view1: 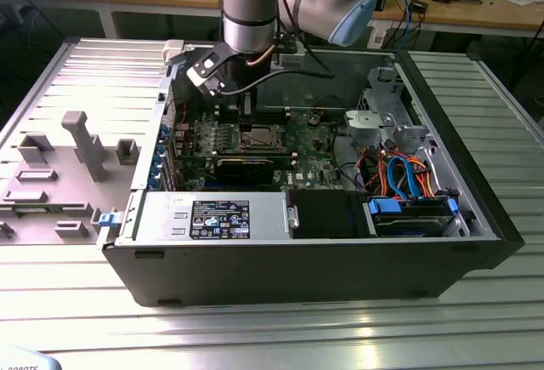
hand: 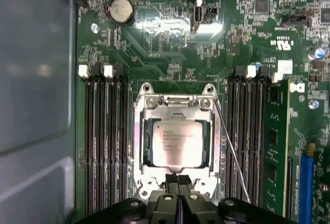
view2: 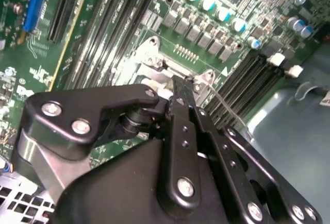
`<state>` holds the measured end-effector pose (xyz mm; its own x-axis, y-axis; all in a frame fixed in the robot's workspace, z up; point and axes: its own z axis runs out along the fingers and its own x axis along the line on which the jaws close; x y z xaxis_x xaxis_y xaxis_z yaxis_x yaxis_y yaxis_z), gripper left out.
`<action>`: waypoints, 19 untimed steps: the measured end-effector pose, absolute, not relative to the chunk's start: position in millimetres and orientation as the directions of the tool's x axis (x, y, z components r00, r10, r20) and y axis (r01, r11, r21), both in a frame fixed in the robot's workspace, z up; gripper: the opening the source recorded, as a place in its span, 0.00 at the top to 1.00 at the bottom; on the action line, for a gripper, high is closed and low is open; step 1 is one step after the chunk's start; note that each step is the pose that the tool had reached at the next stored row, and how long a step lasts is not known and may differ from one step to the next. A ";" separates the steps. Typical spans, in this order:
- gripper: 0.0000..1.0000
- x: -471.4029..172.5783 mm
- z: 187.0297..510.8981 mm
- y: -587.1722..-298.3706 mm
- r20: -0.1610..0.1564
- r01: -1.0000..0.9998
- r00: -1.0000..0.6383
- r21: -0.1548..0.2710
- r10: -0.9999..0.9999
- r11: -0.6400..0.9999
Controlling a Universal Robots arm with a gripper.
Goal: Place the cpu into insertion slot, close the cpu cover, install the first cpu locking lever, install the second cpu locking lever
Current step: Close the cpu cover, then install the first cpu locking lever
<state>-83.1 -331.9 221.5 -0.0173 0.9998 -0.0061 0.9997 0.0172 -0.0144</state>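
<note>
The cpu [hand: 178, 142], silver-grey topped, lies flat in the insertion slot [hand: 175, 99] of the green motherboard [hand: 170, 44]. The silvery cpu cover [hand: 144, 136] lies down around it as a frame. One thin wire locking lever [hand: 232, 152] stands loose, slanting away from the socket's side; in the second wrist view this lever [view2: 227, 112] rises beside the fingers. My gripper [hand: 179, 180] is shut, its black fingertips together at the socket's edge, with nothing visibly between them. In the second wrist view the gripper [view2: 179, 85] touches the socket frame [view2: 154, 62]. The exterior view has the arm over the socket [view1: 259, 139].
Black memory slots [hand: 103, 141] flank the socket, with a green memory module [hand: 278, 147] and a coin battery [hand: 119, 11] nearby. The grey case wall [hand: 36, 105] stands close. A drive cage with orange and blue cables [view1: 408, 174] and the power supply [view1: 212, 217] fill the case.
</note>
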 end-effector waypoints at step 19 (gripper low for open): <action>0.89 -57.2 220.8 -331.8 -0.006 1.000 -0.017 -0.014 1.000 0.017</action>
